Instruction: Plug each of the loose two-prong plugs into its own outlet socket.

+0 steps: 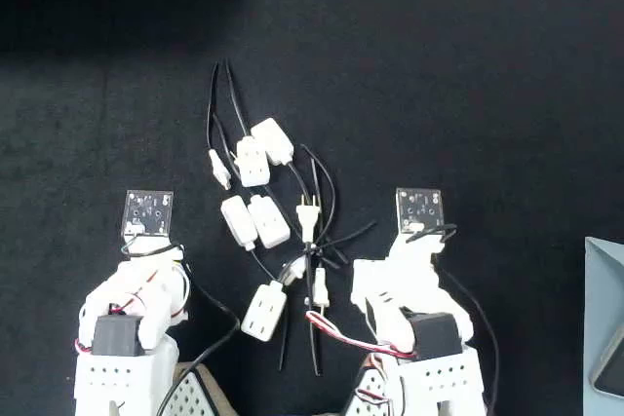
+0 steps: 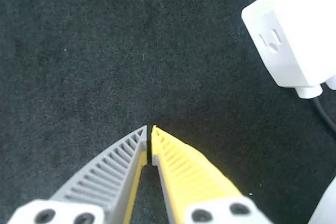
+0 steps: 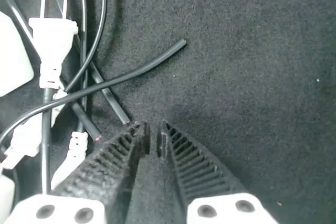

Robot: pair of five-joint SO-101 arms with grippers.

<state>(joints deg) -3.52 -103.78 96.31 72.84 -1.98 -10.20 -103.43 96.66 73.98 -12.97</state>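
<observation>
Several white outlet sockets (image 1: 253, 162) on short black cords lie bunched at the table's middle. Loose white two-prong plugs lie among them: one (image 1: 308, 214) upright in the centre, one (image 1: 219, 169) at the left, one (image 1: 320, 286) lower down. My left gripper (image 2: 149, 128) is shut and empty over bare black cloth, with a socket (image 2: 294, 35) off to one side. My right gripper (image 3: 151, 126) is slightly open and empty, beside crossed cords and a plug (image 3: 52, 34). Both arms (image 1: 136, 289) (image 1: 409, 289) sit at the near edge, either side of the pile.
A grey-blue tray (image 1: 604, 319) stands at the right edge of the black cloth (image 1: 468, 94). Loose black cord ends (image 3: 136, 69) fan out between the pile and my right arm. Another socket (image 1: 264, 311) lies near the front between the arms.
</observation>
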